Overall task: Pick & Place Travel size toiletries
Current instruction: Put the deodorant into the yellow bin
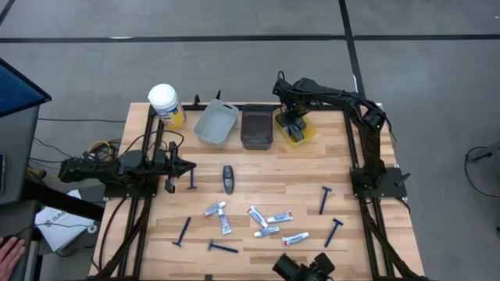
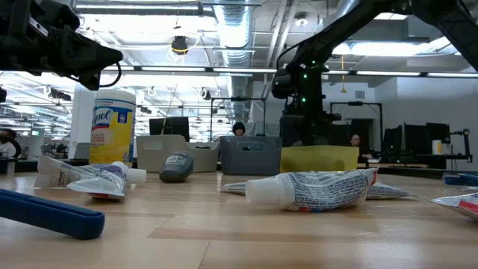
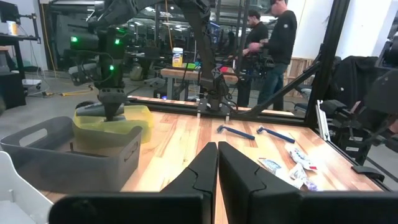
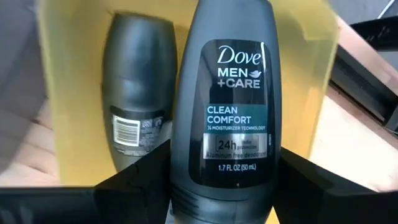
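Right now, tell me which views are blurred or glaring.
Low view: the nearest blue razor is out of focus and ceiling lights glare. Right wrist view: the held Dove bottle is sharp, the yellow bin soft.

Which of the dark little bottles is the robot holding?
The label-forward Dove bottle between the right gripper fingers over the yellow bin; another lies inside, a third lies mid-table.

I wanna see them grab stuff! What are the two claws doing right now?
Left gripper: shut, holding nothing.
Right gripper: shut on a dark grey bottle, over the yellow bin.
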Robot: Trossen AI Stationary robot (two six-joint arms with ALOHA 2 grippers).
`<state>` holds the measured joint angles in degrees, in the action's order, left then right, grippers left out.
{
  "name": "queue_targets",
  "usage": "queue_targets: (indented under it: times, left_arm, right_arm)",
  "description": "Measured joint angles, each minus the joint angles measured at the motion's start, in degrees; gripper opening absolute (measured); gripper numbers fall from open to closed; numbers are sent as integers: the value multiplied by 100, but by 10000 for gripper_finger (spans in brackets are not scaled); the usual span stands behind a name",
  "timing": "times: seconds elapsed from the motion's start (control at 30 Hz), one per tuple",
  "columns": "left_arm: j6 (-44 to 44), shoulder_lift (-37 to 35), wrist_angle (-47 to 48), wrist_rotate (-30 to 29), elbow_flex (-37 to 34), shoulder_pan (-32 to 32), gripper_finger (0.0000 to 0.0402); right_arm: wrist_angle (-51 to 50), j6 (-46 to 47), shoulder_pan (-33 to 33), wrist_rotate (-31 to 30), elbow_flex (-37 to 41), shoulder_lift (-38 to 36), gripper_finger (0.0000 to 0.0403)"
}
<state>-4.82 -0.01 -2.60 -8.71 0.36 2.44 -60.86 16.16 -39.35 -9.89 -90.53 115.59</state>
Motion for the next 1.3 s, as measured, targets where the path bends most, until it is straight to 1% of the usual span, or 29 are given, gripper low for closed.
queue_targets:
  times: [0.17,0.3,0.5,0.63,0.77,0.87,1.03,1.1,1.3]
  left_arm:
    - [0,0,-1,-2,0,0,10]
    - [0,0,-1,0,0,0,10]
    - [0,0,-1,0,0,0,10]
    - [0,0,-1,0,0,0,10]
    - [0,0,-1,-1,0,0,10]
    - [0,0,-1,0,0,0,10]
    - [0,0,0,-1,0,0,10]
    - [0,0,1,0,0,0,10]
    - [0,0,1,0,0,0,10]
  right_arm:
    - [87,-133,35,-227,1,-2,225]
    - [32,-130,-13,-207,1,-10,236]
    - [-139,-157,-2,-205,-82,-13,239]
    - [-634,-200,3,-205,-600,-43,240]
    - [-1137,-78,160,-215,-1406,-56,240]
    - [-1404,217,436,-201,-2012,-62,240]
    - [-1424,831,1145,-214,-2689,-67,240]
    - [-1340,1150,1489,-213,-2827,-69,240]
    - [-846,2091,2571,-250,-2845,-10,244]
